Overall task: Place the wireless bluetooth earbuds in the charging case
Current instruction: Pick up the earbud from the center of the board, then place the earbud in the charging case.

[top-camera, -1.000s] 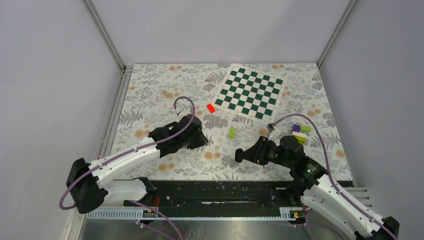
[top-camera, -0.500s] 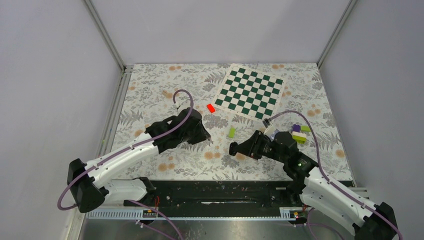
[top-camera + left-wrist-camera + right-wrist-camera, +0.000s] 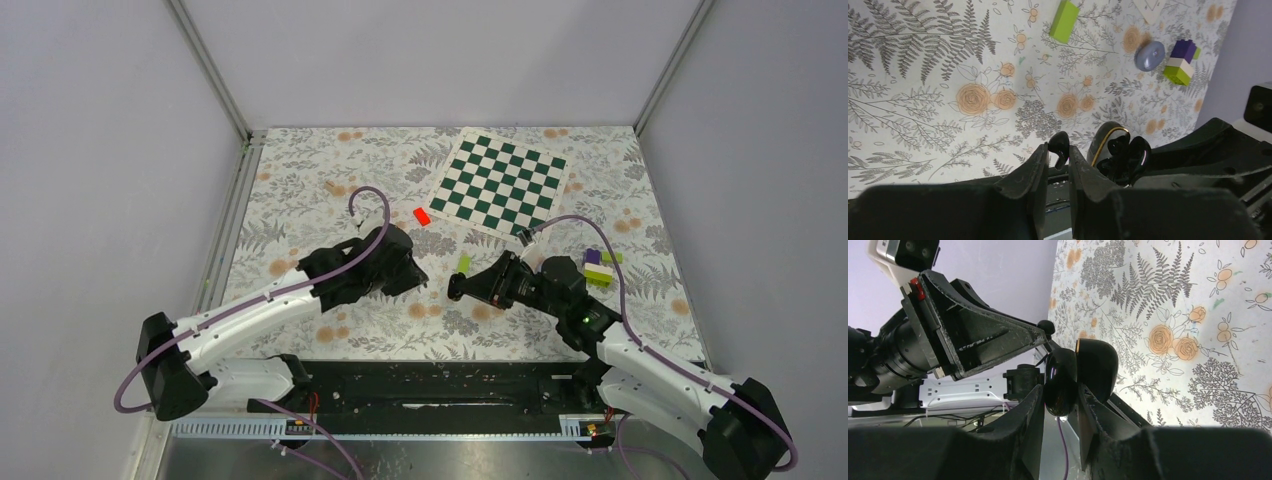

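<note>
My left gripper [image 3: 1058, 156] is shut on one tiny glossy black earbud [image 3: 1059, 144], pinched at the fingertips above the floral mat. My right gripper [image 3: 1060, 392] is shut on the black charging case [image 3: 1060, 374], whose lid [image 3: 1098, 365] stands open. In the left wrist view the case [image 3: 1107, 142] shows a gold rim just right of my fingers, with dark glossy shapes inside; I cannot tell if an earbud sits there. In the top view the left gripper [image 3: 418, 276] and right gripper [image 3: 457, 288] face each other, nearly tip to tip.
A lime-green block [image 3: 463, 264] lies just behind the grippers. A red block [image 3: 422, 216] and a green chessboard [image 3: 500, 185] lie farther back. Purple and green bricks [image 3: 600, 266] sit at the right, with a lilac disc [image 3: 1149, 55] near them.
My right gripper has swung left with the case, up to the left gripper. My left gripper has shifted slightly right and back with the earbud.
</note>
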### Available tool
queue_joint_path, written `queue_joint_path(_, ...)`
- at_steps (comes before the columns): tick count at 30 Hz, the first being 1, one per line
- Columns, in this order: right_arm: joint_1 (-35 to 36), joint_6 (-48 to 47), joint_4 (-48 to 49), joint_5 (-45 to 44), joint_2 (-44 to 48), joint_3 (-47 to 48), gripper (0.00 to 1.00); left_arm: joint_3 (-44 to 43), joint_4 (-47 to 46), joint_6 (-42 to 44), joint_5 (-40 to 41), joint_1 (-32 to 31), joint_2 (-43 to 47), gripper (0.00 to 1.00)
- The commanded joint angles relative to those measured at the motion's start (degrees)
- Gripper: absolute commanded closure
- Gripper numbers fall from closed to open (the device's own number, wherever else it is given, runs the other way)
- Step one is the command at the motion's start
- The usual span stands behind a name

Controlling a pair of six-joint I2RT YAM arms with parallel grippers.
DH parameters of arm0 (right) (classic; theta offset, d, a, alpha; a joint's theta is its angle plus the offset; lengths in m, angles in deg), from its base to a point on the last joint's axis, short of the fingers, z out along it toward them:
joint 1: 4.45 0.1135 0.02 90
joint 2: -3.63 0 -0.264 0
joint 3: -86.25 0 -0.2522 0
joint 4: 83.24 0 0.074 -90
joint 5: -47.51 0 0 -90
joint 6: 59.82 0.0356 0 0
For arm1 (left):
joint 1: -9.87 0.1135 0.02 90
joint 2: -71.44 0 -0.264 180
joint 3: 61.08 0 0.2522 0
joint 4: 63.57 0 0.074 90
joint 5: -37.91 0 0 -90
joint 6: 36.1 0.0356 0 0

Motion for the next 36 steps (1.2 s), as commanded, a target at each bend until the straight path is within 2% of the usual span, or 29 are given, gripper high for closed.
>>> queue_joint_path(1,-0.2,1.2,4.8,-2.2,1.3,-0.1,1.00,0.0,-3.2,-4.7,4.7,-1.9,2.6,1.00)
queue_joint_path(10,-0.2,4.9,15.0,-9.4,1.5,-5.4,1.00,-2.3,-2.4,-9.2,5.5,-2.9,0.5,1.00)
queue_joint_path(18,-0.2,5.4,18.3,-12.2,2.4,-7.4,1.00,-7.7,2.1,-13.4,2.9,-3.3,-4.2,1.00)
queue_joint_path(26,-0.2,4.5,34.2,-12.2,-0.7,-11.9,1.00,-12.3,5.5,-14.6,1.3,-3.3,-6.9,1.00)
queue_joint_path(31,-0.2,8.2,31.2,-10.4,-2.3,-9.0,1.00,-14.2,6.0,-12.3,4.0,-3.4,-7.4,1.00)
queue_joint_path(36,-0.2,10.9,21.8,-9.4,0.0,-6.0,1.00,-14.0,3.1,-3.4,8.2,-3.5,-5.5,1.00)
